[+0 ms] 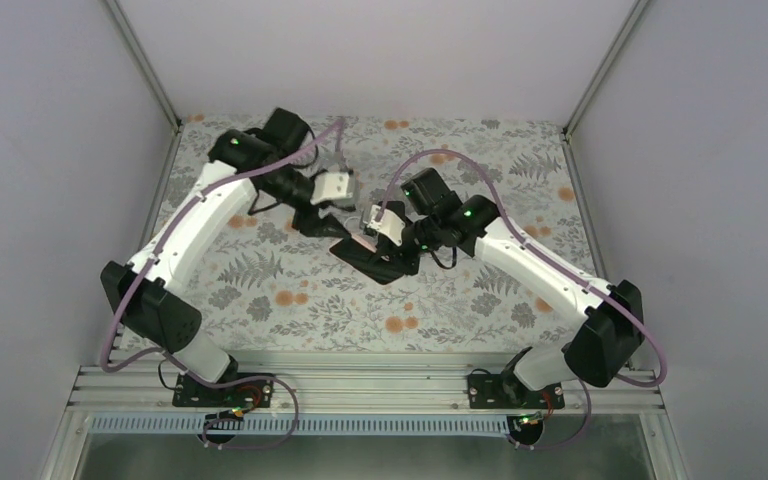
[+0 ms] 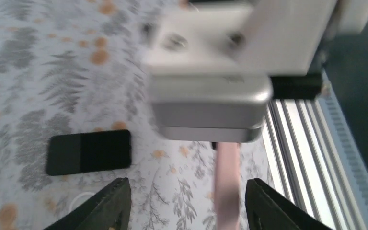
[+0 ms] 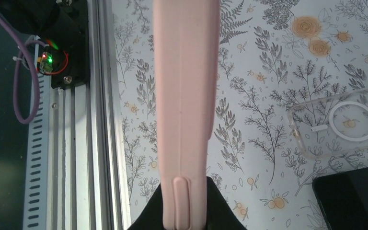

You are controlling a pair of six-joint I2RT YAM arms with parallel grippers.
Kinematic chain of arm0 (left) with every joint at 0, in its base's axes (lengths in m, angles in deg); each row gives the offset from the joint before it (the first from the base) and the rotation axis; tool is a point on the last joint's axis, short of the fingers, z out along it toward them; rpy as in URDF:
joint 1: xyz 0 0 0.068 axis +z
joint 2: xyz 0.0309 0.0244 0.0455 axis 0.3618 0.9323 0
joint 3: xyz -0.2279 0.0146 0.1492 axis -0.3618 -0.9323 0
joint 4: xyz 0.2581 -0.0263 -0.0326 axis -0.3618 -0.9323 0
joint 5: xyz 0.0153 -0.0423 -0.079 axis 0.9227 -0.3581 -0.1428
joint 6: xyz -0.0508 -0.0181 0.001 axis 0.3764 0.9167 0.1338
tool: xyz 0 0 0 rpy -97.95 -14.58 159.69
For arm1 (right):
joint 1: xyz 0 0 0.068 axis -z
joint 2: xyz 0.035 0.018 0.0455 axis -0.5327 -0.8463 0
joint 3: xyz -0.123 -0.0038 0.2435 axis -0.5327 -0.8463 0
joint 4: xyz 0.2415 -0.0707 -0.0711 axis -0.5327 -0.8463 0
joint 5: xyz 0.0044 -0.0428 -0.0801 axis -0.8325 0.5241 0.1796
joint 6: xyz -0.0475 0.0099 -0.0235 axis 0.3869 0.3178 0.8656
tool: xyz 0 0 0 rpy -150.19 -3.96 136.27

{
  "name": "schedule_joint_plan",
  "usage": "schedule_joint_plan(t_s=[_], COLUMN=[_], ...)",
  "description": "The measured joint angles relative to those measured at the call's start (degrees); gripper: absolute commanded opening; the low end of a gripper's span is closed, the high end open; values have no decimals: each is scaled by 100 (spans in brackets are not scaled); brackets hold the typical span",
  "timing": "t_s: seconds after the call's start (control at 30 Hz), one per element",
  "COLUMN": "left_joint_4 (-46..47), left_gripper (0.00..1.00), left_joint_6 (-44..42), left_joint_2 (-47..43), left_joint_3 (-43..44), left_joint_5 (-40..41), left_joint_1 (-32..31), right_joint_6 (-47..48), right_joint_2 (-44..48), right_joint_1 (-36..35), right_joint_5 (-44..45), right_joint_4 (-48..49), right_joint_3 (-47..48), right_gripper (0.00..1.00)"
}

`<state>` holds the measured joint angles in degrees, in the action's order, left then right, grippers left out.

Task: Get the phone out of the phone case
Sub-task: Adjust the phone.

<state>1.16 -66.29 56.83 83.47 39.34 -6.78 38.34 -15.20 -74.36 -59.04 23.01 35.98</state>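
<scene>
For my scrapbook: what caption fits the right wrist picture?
Right gripper clamps a pink phone-like slab; clear case lies on the flowery table.

Both arms lean in toward the middle with elbows pushed out wide, making a rough arch. The left arm (image 1: 195,225) climbs from its base, folds at the far left and turns its forearm rightward. The right arm (image 1: 540,270) slants up and leftward to meet it. The two wrists sit close together, almost nose to nose. The left gripper (image 2: 187,187) has its fingers (image 2: 112,206) spread well apart, gripping nothing. The right gripper (image 3: 186,187) is clamped tight on the edge of a pink case (image 3: 187,96), which it holds up off the surface.
</scene>
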Motion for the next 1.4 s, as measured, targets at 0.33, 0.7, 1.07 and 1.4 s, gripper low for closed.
schedule_joint_plan(t_s=[0.33, 0.7, 1.07, 1.4], left_joint_4=[1207, 3836, 5390, 6426], left_gripper=[100, 100, 97, 78], left_joint_6=[1401, 4033, 5875, 7069], left_joint_2=[-225, -1464, -1530, -1534], left_joint_3=[682, -127, -1193, -1576], left_joint_5=[-953, -549, -1851, -2365], left_joint_1=[892, 1226, 1189, 691], right_joint_6=[-555, -1727, -3407, -4846], right_joint_2=[2, 0, -44, -46], right_joint_1=[754, 1801, 1939, 1939], right_joint_5=[-841, -2474, -3921, -4275], right_joint_4=[280, 1523, 3032, 4422], right_joint_3=[575, 1659, 1871, 1445], right_gripper=[4, 4, 4, 4])
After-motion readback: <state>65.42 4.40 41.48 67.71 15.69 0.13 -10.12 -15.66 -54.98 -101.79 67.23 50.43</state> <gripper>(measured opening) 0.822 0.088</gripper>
